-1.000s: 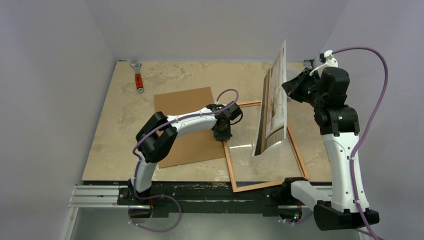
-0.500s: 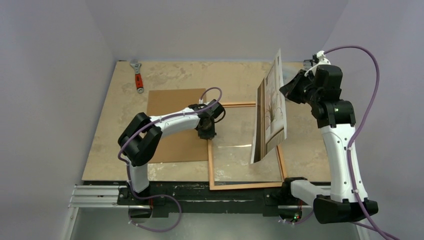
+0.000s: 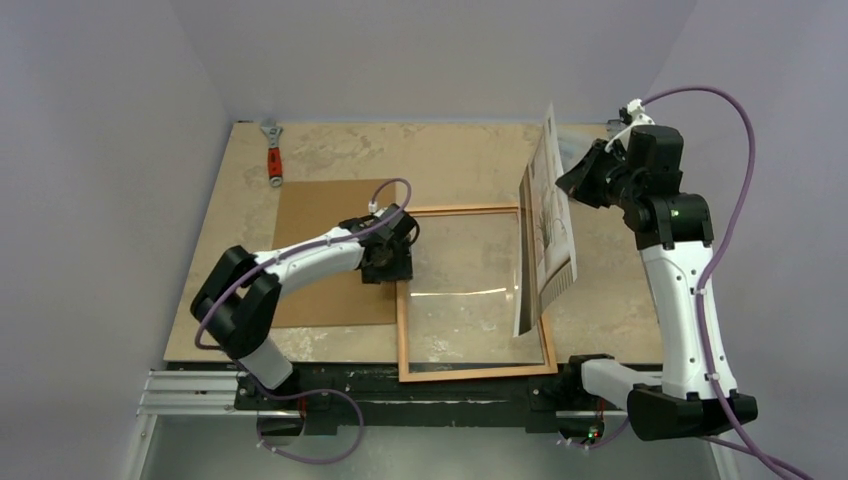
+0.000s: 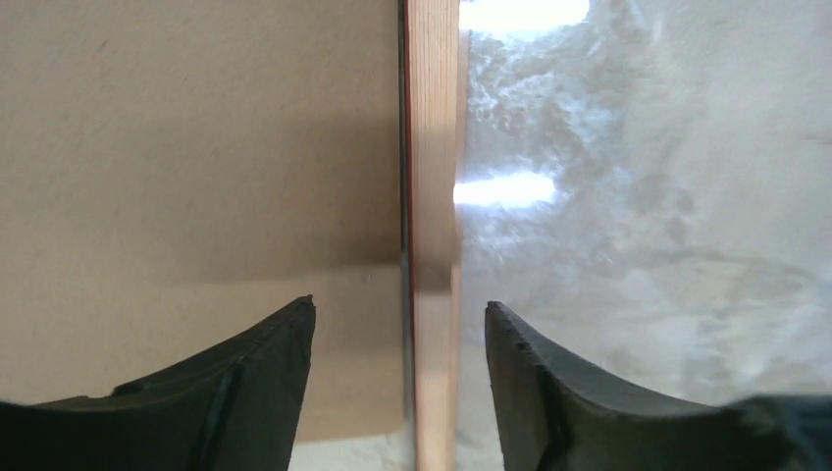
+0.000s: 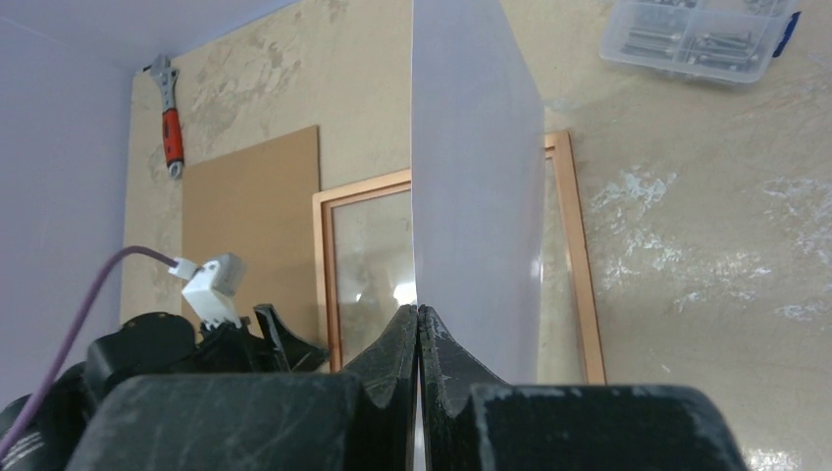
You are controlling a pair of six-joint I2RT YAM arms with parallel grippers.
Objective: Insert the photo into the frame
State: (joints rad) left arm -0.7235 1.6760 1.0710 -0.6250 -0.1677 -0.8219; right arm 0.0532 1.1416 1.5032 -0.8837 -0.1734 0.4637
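The thin orange-brown frame lies flat near the table's front edge, with a glass pane in it. My left gripper hovers over its left rail. It is open, one finger on each side of the rail with a gap on both sides. The photo hangs upright on edge above the frame's right side, picture facing left. My right gripper is shut on its upper edge. In the right wrist view the photo's pale back runs away from the pinched fingers.
A brown board lies flat just left of the frame, under the left arm. A red-handled wrench sits at the back left corner. A clear plastic box of screws stands at the back right.
The left gripper dragged the frame leftward across the table, then opened and let go of its left rail. The right arm shifted the hanging photo slightly left.
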